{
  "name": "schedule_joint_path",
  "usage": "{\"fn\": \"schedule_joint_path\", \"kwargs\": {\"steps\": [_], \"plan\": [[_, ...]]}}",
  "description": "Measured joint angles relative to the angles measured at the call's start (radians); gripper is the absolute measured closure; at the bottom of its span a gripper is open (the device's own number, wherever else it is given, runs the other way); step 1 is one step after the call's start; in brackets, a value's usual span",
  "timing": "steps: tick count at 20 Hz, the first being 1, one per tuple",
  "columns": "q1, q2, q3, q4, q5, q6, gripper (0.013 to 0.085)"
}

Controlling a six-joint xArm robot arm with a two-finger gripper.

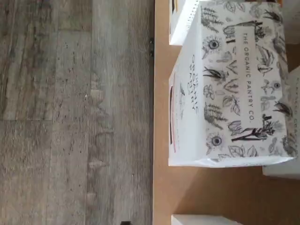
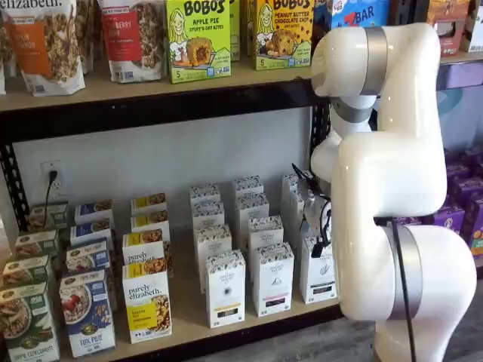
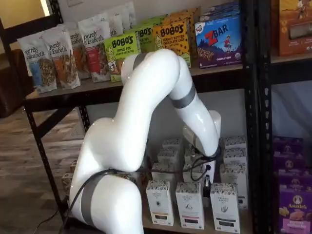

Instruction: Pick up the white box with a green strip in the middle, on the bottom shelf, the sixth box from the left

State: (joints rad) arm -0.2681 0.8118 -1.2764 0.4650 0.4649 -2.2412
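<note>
The white box (image 2: 318, 271) stands at the front of the bottom shelf (image 2: 249, 326), rightmost of three like white cartons; it also shows in a shelf view (image 3: 225, 207). My gripper (image 3: 207, 187) hangs low over the shelf just left of and behind that box, mostly hidden by my arm; in a shelf view (image 2: 317, 245) only dark parts and a cable show. No gap between the fingers can be seen. The wrist view looks down on the leaf-printed top of a white carton (image 1: 234, 84) near the shelf's front edge (image 1: 161, 140); I cannot tell which carton it is.
More white cartons (image 2: 226, 290) stand in rows behind and beside the white box. Yellow-and-white boxes (image 2: 147, 305) and cereal boxes (image 2: 87, 313) stand to the left, purple boxes (image 3: 295, 204) beyond the black rack post (image 3: 261, 146). The upper shelf (image 2: 151, 87) overhangs. The grey wood floor (image 1: 70, 117) lies below.
</note>
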Motion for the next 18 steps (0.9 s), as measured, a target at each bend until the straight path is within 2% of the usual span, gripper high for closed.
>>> {"fn": "schedule_joint_path", "kwargs": {"steps": [1,2,3,5,11,18], "plan": [[0.001,0.001,-0.001,-0.018,-0.001,0.016,0.013],[0.006,0.008,-0.007,-0.078,-0.004,0.073,0.013],[0.012,0.015,-0.014,-0.113,-0.006,0.108,0.013],[0.023,0.029,-0.028,-0.135,-0.008,0.139,0.013],[0.033,0.07,-0.077,-0.159,-0.002,0.171,0.013],[0.014,0.114,-0.14,-0.172,0.013,0.166,0.013]]}}
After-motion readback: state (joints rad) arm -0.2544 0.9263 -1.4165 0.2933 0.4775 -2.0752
